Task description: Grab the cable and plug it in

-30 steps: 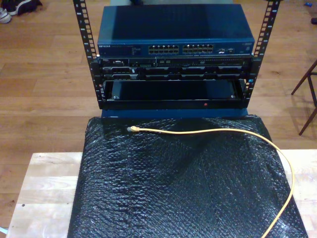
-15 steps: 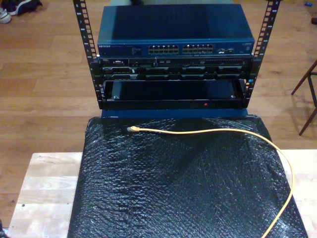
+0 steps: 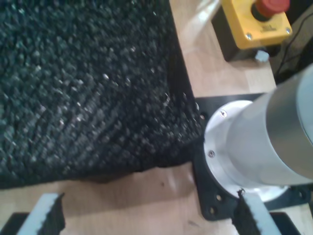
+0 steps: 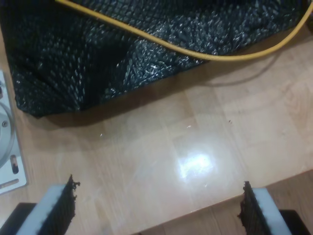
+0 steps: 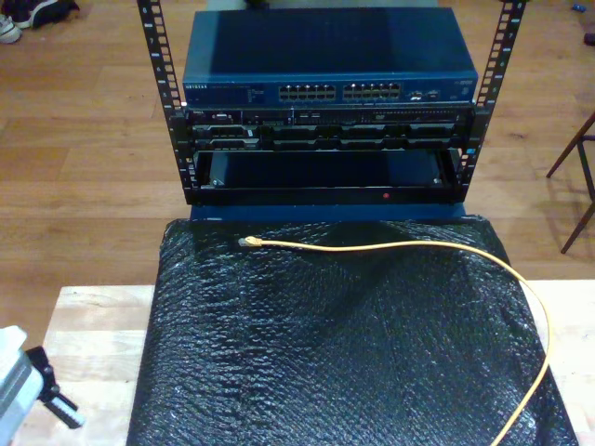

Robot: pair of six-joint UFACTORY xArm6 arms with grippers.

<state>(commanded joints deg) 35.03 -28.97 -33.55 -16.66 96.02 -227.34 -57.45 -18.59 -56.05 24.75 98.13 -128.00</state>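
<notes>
The yellow-orange cable (image 5: 390, 245) lies loose across the black bubble wrap (image 5: 335, 353), its clear plug (image 5: 247, 242) pointing toward the exterior view's left, just in front of the rack. The blue network switch (image 5: 330, 56) sits on top of the rack with its row of ports (image 5: 344, 92) facing the table. My first gripper (image 3: 149, 218) is open over bare wood at the wrap's edge, holding nothing. My second gripper (image 4: 156, 213) is open above the wooden table, with a loop of cable (image 4: 195, 53) ahead of it. An arm's gripper (image 5: 42, 395) shows at the exterior view's lower left corner.
A yellow emergency-stop box (image 3: 254, 22) and a silver arm base (image 3: 254, 142) on a black plate stand beside the wrap. A metal plate (image 4: 7, 147) borders the second wrist view. Chair legs (image 5: 576, 177) stand at the exterior view's right. The rack (image 5: 325, 158) has an open bay.
An arm's gripper has come into the exterior view at its lower left corner. The cable and plug lie where they were.
</notes>
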